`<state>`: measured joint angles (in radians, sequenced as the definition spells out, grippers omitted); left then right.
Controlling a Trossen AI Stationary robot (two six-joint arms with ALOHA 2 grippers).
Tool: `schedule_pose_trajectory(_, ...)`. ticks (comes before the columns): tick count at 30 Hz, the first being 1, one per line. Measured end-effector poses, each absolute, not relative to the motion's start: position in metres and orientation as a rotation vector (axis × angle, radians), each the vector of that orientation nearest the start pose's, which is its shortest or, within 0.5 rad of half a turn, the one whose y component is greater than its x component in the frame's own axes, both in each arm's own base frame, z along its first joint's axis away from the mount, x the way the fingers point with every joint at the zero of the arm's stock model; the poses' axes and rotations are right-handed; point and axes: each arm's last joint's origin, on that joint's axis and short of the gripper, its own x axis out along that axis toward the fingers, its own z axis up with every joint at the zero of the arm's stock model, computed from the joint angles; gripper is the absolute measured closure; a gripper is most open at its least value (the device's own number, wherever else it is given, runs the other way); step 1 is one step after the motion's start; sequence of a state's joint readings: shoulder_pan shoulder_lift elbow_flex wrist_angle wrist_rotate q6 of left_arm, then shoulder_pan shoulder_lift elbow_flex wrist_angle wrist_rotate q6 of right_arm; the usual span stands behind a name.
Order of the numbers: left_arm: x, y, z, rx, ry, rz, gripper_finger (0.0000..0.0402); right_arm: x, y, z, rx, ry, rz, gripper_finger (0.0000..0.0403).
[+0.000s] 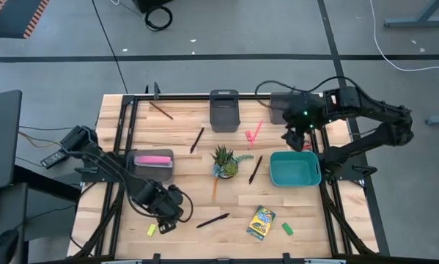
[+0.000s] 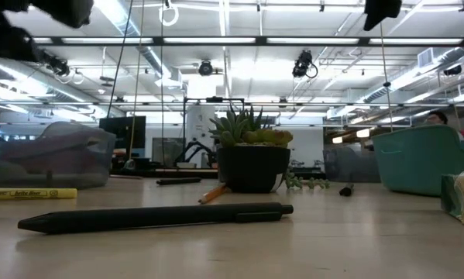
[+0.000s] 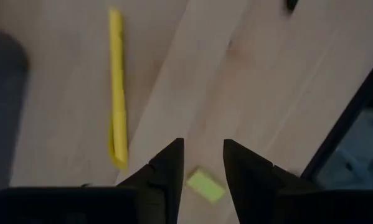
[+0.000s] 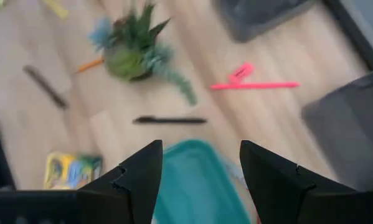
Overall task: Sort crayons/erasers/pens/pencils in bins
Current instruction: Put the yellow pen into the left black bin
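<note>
Near the table's front-left corner, a small stubby yellow eraser block (image 3: 205, 185) – light, firm, best pinched across its short sides – is still below the left gripper's (image 3: 203, 165) part-open, empty fingers.

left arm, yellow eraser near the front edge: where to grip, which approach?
Come straight down. The left gripper is part open above the yellow eraser, which lies flat on the table, a small stubby block below the fingers. Probably close across its short sides, near the middle; it looks skewed to the fingers, so a slight wrist turn may help. The yellow pen lies apart, clear of the grasp.
</note>
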<state>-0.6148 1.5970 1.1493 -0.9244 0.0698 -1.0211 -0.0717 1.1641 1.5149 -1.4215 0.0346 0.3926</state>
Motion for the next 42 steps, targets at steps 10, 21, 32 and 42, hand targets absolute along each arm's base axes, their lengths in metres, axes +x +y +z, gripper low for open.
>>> schedule_pose_trajectory(10,0.25,-0.142,0.219,-0.424,1.443,0.045,0.031,0.19,0.039,0.337,0.596,1.151,-0.268,0.0181)
schedule_pose_trajectory(21,0.231,-0.135,0.242,-0.309,1.418,-0.069,0.0332,0.188,0.091,0.295,1.129,1.039,-0.576,0.0181)
schedule_pose_trajectory(32,0.206,-0.149,0.222,-0.236,1.395,-0.108,0.0367,0.19,0.137,0.28,1.352,0.977,-0.676,0.0181)
schedule_pose_trajectory(42,0.189,-0.144,0.166,-0.411,1.436,-0.051,0.0366,0.196,0.17,0.273,1.494,0.975,-0.63,0.0181)
